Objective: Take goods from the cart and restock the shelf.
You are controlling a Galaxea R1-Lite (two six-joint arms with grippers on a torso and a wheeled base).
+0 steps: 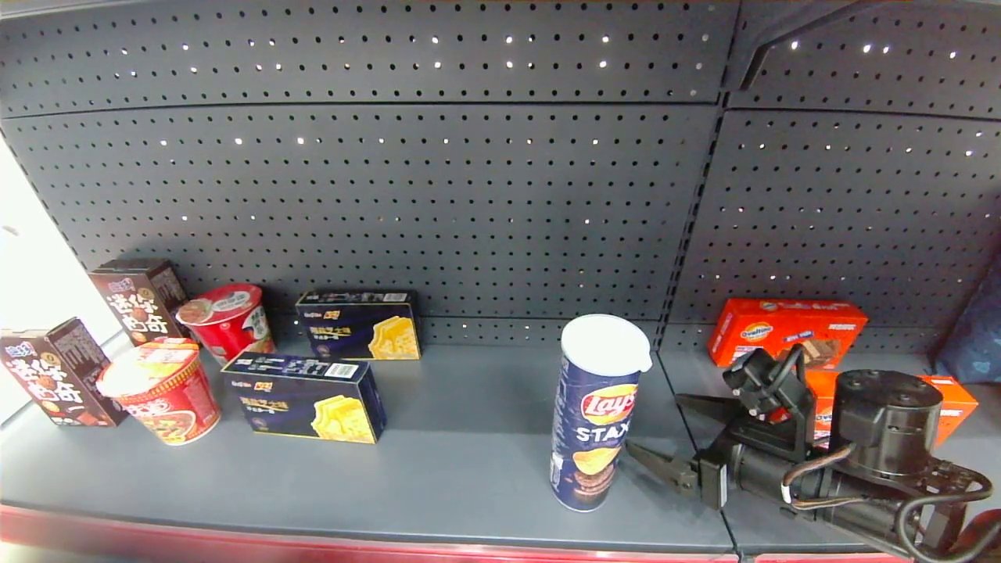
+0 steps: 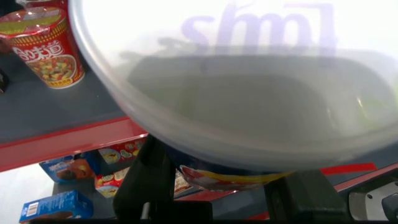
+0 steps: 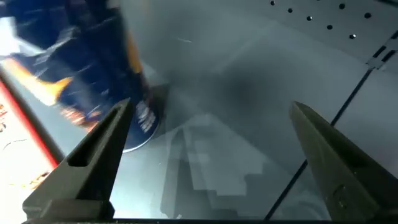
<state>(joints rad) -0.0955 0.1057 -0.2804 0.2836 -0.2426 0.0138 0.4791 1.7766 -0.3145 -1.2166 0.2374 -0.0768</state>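
In the head view, a tall dark-blue cardboard chip can (image 1: 598, 414) with a white plastic lid stands upright on the grey metal shelf (image 1: 469, 461), near its front edge. The right hand (image 1: 655, 424) lies just beside it, fingers spread and holding nothing. Farther left sit two dark-blue-and-yellow boxes (image 1: 305, 399) and two red paper noodle cups (image 1: 160, 391). Orange boxes (image 1: 786, 328) stand behind the right arm.

In the left wrist view, the left hand (image 2: 224, 183) seems clenched around a second chip can (image 2: 236, 93), whose translucent lid is close to the lens. We see dark fingers (image 2: 146, 186) on either side of its body.

In the right wrist view, the right hand (image 3: 211, 109) has its grey-green fingers (image 3: 93, 168) wide apart. The blurred chip can (image 3: 93, 74) stands just beyond one of them.
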